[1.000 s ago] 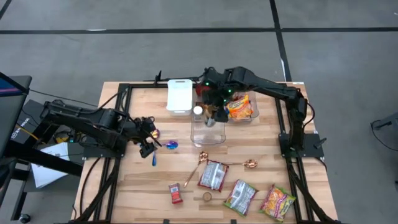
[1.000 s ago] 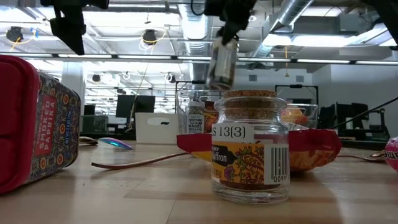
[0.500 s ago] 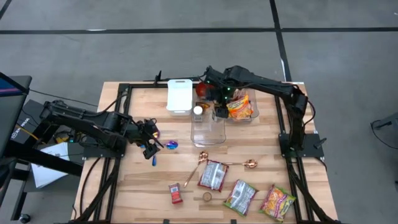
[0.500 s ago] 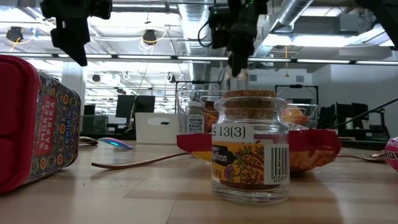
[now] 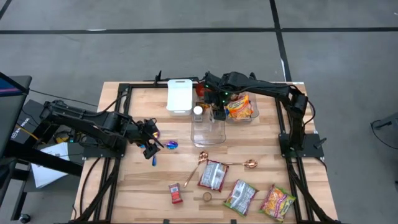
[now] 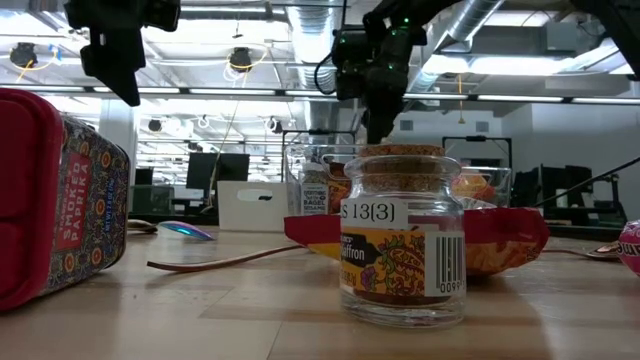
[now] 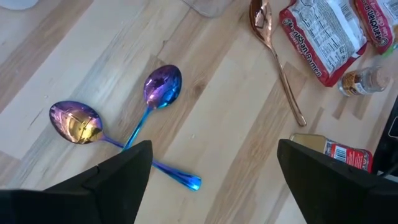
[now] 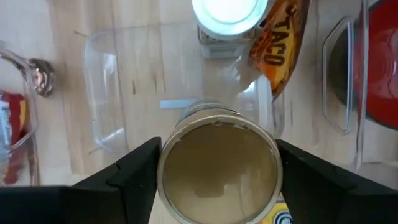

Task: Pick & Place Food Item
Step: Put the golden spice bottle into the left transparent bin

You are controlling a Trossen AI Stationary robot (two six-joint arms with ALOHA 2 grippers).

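My right gripper is at the table's far middle, over a clear plastic container, and is shut on a small jar with a tan cork lid. In the low view the right gripper reaches down behind a near saffron jar, which hides the held jar. A white-lidded jar stands at the container's far end. My left gripper is open and empty at the table's left, above two iridescent spoons that lie flat on the wood. My right gripper pinches the jar's top, at the rim of the cork lid, between its two fingers, one on each side. The fingers point down from above. The jar stands upright below them over the clear container. I cannot tell whether its base rests on anything.
An orange packet lies in a second clear tray to the right of the container. A white box and a red bowl stand at the far edge. Food packets, a red tin and copper spoons lie near the front.
My right gripper has carried the jar a little toward the table's right and downward over the clear container. The jar, tilted a second ago, has turned upright and sunk behind the saffron jar in the low view.
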